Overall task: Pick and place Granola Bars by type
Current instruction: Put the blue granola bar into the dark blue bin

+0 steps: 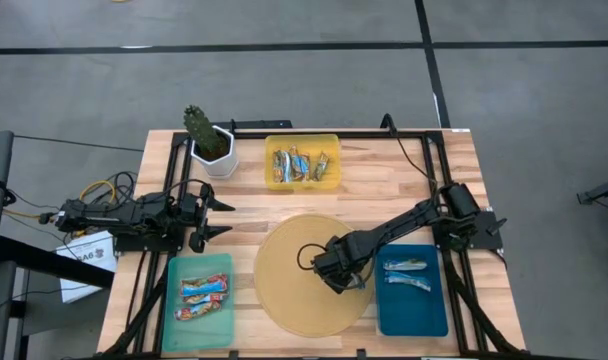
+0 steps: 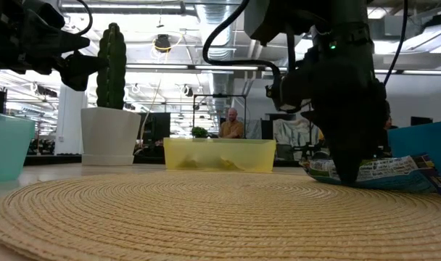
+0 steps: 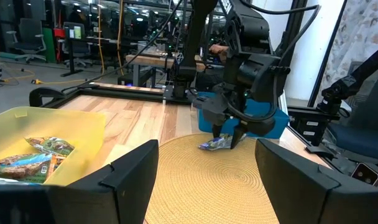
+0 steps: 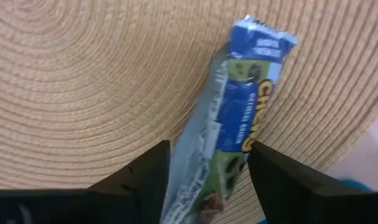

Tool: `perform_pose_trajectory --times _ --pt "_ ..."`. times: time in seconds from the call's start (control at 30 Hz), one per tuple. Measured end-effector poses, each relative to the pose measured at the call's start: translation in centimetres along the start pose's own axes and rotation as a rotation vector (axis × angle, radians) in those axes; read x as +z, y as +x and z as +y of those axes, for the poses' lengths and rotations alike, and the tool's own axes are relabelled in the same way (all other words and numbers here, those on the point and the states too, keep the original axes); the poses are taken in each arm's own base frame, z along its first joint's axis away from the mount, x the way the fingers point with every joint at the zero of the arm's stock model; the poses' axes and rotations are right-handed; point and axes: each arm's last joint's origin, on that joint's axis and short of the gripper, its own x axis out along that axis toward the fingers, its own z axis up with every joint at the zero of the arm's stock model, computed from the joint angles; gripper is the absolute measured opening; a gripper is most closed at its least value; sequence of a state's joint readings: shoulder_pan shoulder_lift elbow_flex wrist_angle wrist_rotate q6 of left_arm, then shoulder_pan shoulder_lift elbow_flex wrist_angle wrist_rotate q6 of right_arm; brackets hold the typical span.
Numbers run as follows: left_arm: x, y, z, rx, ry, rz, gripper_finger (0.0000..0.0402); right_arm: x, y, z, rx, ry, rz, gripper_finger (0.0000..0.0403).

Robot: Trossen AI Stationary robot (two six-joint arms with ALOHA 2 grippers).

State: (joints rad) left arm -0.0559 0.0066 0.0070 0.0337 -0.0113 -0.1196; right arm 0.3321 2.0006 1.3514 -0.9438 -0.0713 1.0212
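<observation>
Right claw (image 1: 352, 283), centre-right of high view: fingers straddle a blue-white bar (image 4: 239, 134) lying on the woven mat (image 1: 284, 300), closing on it. Step judged: pick of the blue-white type. Next move calls for lift and carry right to the blue tray (image 1: 389, 310), which holds two like bars. Left claw (image 1: 216, 217) waits open at mid-left, above the teal tray (image 1: 224, 320).

Blue-white bar (image 4: 235, 118) on tan woven mat (image 4: 83, 81).
</observation>
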Motion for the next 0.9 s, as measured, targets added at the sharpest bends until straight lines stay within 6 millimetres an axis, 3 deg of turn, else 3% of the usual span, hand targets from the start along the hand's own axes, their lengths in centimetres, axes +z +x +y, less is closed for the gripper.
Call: perform_pose_trajectory --times 0.17,0.57,0.9 --pt "0.00 0.00 0.00 0.000 0.000 0.000 0.0261 0.41 -0.05 -0.44 -0.025 0.014 -0.010 0.0176" --pt "0.00 0.00 0.00 0.000 0.000 0.000 0.0261 0.81 -0.08 -0.67 -0.024 0.019 -0.014 0.0056" --pt "0.00 0.00 0.00 0.000 0.000 0.000 0.0261 1.03 -0.08 -0.32 0.012 0.016 -0.037 0.0003"
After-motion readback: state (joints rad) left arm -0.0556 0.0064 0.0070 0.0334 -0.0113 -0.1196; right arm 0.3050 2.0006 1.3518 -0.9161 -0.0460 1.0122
